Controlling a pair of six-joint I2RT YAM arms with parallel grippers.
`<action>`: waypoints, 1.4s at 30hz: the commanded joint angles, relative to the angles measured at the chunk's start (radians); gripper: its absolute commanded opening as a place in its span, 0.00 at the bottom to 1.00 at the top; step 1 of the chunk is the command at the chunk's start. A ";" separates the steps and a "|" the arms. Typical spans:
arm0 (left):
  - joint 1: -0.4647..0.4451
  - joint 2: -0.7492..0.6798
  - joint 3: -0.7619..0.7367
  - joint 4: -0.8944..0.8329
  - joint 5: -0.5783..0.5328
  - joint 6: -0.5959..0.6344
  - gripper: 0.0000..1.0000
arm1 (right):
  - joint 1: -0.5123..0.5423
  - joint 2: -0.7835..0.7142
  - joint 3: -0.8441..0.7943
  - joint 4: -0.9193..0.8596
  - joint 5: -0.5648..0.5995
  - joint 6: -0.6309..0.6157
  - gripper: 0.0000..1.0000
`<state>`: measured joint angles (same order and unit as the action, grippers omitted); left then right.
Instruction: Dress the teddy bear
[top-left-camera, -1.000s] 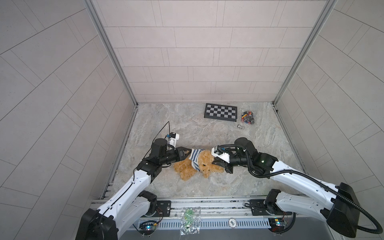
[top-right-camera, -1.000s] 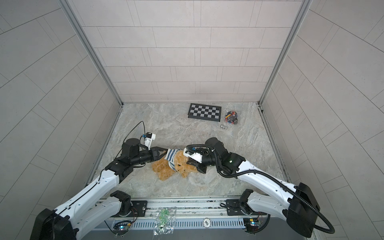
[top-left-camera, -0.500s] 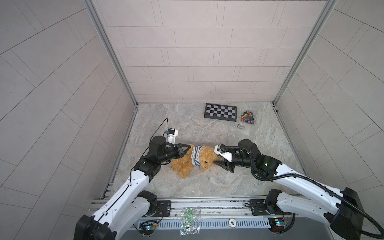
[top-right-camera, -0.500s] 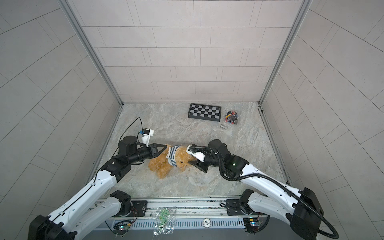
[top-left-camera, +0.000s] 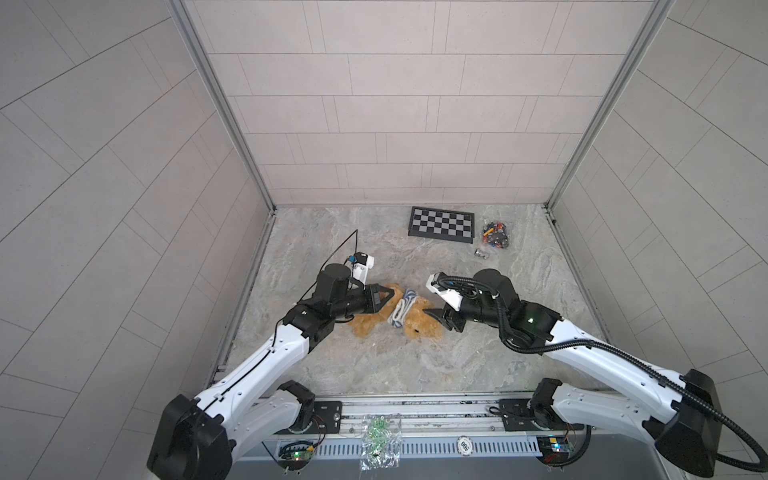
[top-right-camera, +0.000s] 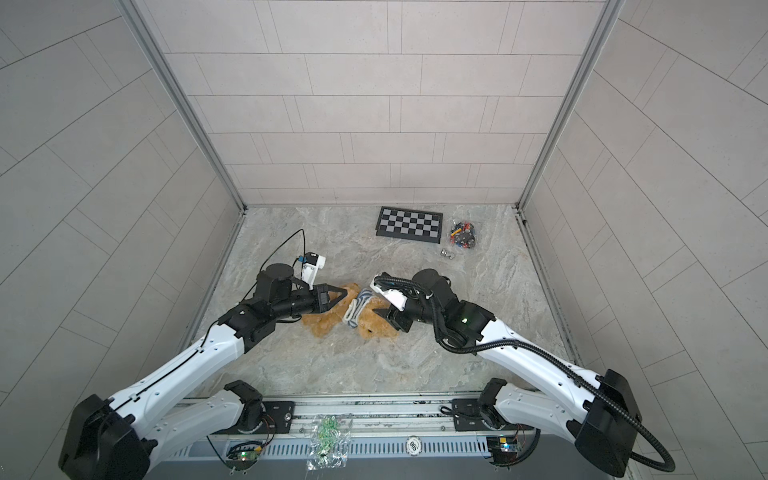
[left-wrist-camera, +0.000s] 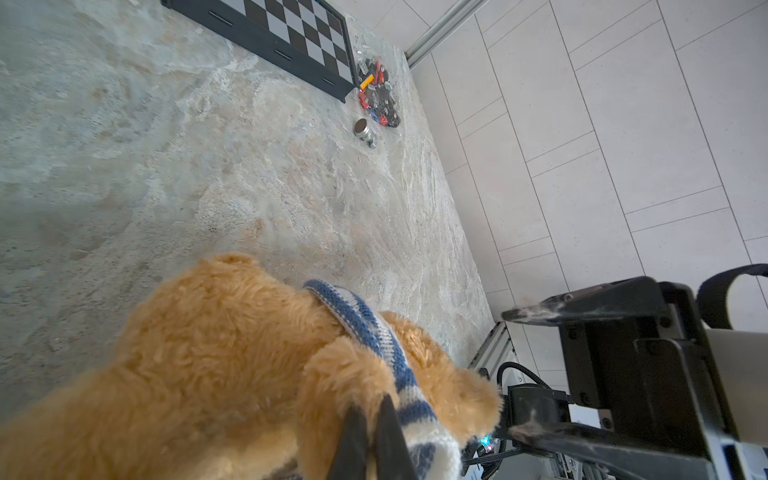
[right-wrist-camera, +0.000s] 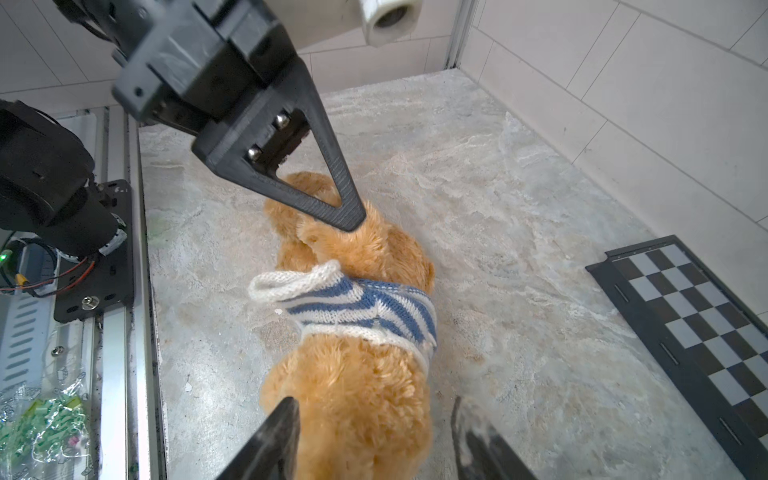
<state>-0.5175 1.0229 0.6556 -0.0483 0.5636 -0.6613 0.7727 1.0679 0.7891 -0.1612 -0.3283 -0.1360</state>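
A grey marbled table (top-left-camera: 415, 365) is filling a tiled enclosure. The teddy bear (right-wrist-camera: 374, 249) is lying mid-table, its striped sweater (right-wrist-camera: 361, 307) bunching around the chest, one sleeve seemingly hanging empty. Your left gripper (right-wrist-camera: 351, 218), jaws together, is touching its fur. Your right gripper (right-wrist-camera: 370, 409) is straddling the head, jaws apart. Sleeving and pulling down are probably remaining.
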 joint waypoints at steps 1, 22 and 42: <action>-0.031 0.006 0.048 0.060 -0.024 0.006 0.00 | 0.014 0.030 -0.015 0.023 0.011 0.014 0.62; -0.045 -0.039 -0.006 -0.019 -0.078 0.034 0.00 | 0.031 0.173 -0.098 0.063 0.127 0.016 0.17; -0.171 -0.208 0.133 -0.411 -0.223 0.202 0.20 | 0.032 0.138 -0.080 0.118 0.048 0.032 0.00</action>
<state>-0.6540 0.8261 0.7715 -0.4072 0.3496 -0.4522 0.8059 1.2274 0.6815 -0.0589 -0.2562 -0.1097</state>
